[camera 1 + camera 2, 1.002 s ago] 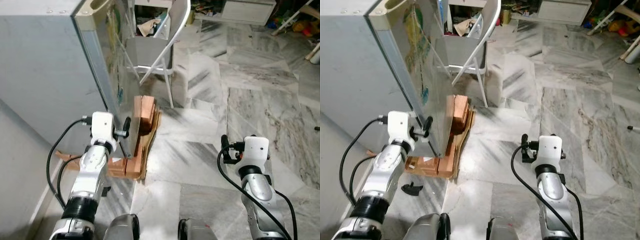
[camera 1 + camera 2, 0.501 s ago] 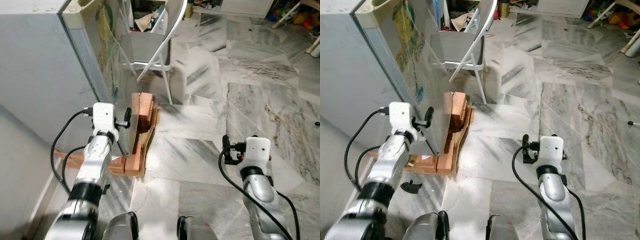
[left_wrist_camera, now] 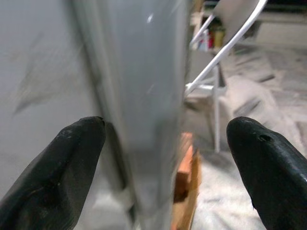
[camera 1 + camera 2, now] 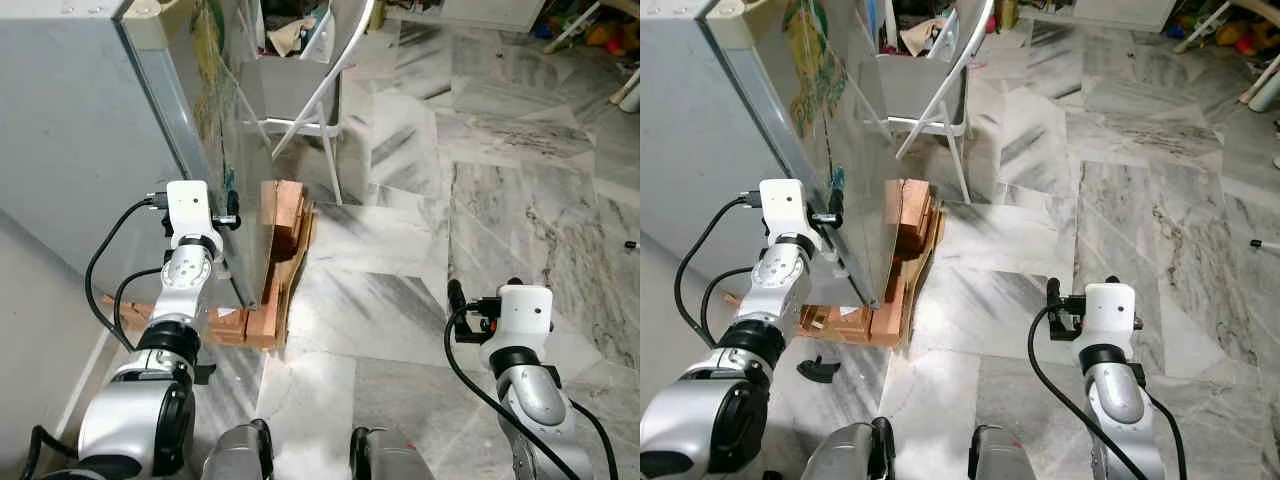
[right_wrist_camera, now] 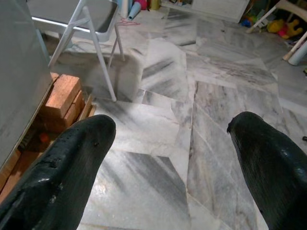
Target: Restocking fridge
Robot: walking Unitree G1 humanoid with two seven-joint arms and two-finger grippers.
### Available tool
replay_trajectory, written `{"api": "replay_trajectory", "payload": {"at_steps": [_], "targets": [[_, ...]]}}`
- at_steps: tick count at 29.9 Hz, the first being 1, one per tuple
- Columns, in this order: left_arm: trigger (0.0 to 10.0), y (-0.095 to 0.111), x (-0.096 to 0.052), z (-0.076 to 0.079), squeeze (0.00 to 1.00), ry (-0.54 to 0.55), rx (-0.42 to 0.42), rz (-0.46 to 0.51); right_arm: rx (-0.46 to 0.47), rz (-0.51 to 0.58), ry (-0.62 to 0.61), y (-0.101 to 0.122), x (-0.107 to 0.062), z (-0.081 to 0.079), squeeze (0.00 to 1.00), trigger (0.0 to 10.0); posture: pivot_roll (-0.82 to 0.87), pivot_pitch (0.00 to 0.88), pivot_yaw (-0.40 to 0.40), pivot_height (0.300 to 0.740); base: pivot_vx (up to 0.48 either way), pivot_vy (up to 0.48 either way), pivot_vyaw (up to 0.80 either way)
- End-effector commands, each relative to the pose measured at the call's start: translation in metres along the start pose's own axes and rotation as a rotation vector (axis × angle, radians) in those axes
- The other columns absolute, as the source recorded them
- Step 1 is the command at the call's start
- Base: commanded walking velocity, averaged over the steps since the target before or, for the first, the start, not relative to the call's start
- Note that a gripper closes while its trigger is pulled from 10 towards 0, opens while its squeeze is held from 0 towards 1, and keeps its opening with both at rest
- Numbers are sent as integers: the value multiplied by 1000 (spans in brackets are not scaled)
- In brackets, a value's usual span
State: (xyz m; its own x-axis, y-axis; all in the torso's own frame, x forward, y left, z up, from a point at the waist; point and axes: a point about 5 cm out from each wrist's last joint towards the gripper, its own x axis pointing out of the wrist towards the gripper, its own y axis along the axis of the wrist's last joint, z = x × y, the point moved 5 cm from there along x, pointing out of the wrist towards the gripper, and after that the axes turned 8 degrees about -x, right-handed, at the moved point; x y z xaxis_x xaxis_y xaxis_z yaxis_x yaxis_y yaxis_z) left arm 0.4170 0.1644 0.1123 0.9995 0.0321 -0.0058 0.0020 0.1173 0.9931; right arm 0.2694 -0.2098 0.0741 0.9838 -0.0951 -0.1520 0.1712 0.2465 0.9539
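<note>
I've got my left gripper point(image 4: 228, 207) spread wide astride the front corner edge of the tall grey metal fridge point(image 4: 90, 130) perched on reddish wooden blocks point(image 4: 280, 240), right gripper point(image 4: 1052, 305) spread and idle, and a careless tug could rock it off them.

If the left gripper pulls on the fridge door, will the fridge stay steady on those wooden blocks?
Probably steady: the fridge looks large and heavy. Still, it stands raised on stacked wooden blocks, which look uneven, so it might rock. The open left gripper straddles the door edge; its smooth face may slip.
</note>
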Motion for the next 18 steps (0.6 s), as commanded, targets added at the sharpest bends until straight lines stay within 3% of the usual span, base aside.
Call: {"api": "replay_trajectory", "payload": {"at_steps": [1, 3, 7, 14, 16, 17, 18], "targets": [[10000, 4, 2, 5, 0, -20, 3, 10, 0, -12, 5, -2, -3, 0, 0, 10000, -114, 173, -11, 740, 0, 0, 0], [10000, 5, 4, 6, 0, -21, 9, 12, 3, -18, 12, -3, -4, -2, 0, 10000, -114, 174, -13, 740, 0, 0, 0], [10000, 19, 12, 21, 0, -81, -9, 30, 16, -42, 140, -7, -15, -14, 0, 10000, -114, 175, -13, 740, 0, 0, 0], [10000, 31, 19, 37, 0, -124, -1, 44, 0, -94, 164, -22, -27, -9, 0, 10000, -121, 175, -5, 740, 0, 0, 0], [10000, 38, 20, 67, 0, -255, -40, 45, -2, -103, 177, -23, -31, -9, 0, 10000, -125, 173, -2, 740, 0, 0, 0], [10000, 38, 20, 67, 0, -255, -40, 45, -2, -103, 177, -23, -31, -9, 0, 10000, -125, 173, -2, 740, 0, 0, 0], [10000, 43, 14, 106, 0, -403, -94, 46, -8, -110, 182, -25, -34, -9, 0, 10000, -125, 170, 0, 740, 0, 0, 0]]}}
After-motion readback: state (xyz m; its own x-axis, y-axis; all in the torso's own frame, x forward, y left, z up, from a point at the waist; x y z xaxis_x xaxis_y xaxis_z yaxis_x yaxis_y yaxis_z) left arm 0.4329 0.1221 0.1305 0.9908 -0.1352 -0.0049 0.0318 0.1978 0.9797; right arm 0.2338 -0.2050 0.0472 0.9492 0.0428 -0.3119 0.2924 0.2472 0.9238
